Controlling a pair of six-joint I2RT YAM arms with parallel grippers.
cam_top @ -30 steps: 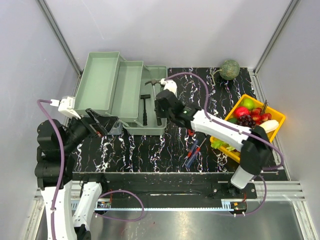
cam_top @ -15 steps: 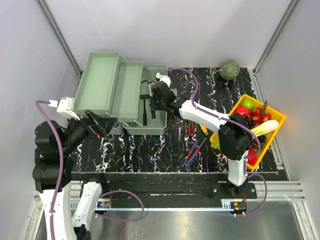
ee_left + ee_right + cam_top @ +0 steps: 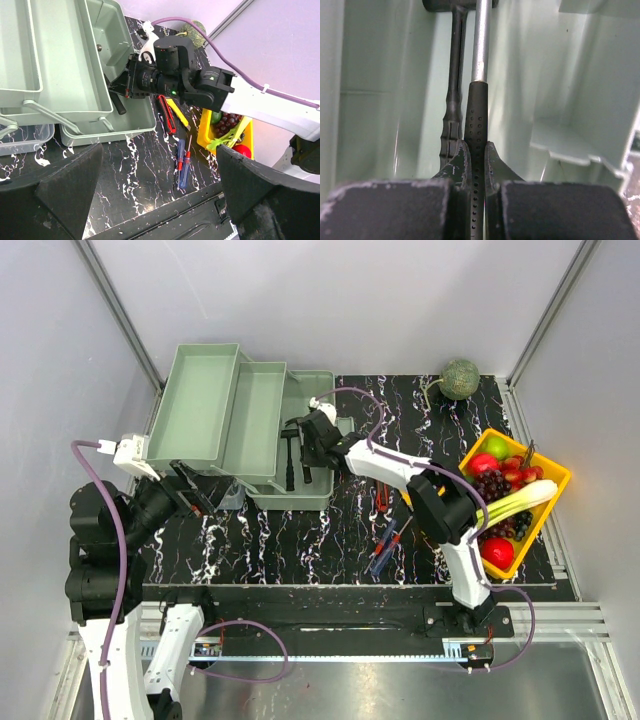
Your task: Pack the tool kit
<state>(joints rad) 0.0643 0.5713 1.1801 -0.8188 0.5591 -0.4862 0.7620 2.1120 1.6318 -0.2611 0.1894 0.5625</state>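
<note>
Right wrist view is showing my right gripper [image 3: 476,150] clamping the black grip of a steel-shafted hammer [image 3: 480,60] inside the toolbox's [image 3: 380,75] bottom compartment, just beside a black hammer [image 3: 455,95]. My left gripper [image 3: 157,155] is hovering wide open over the table [image 3: 300,540] at the toolbox's near-left corner. Screwdrivers [image 3: 385,545] are lying on the table, right of the toolbox.

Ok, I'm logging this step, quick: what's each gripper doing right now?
Left gripper: open, holding nothing.
Right gripper: closed on the hammer by its black grip, inside the toolbox.
</note>
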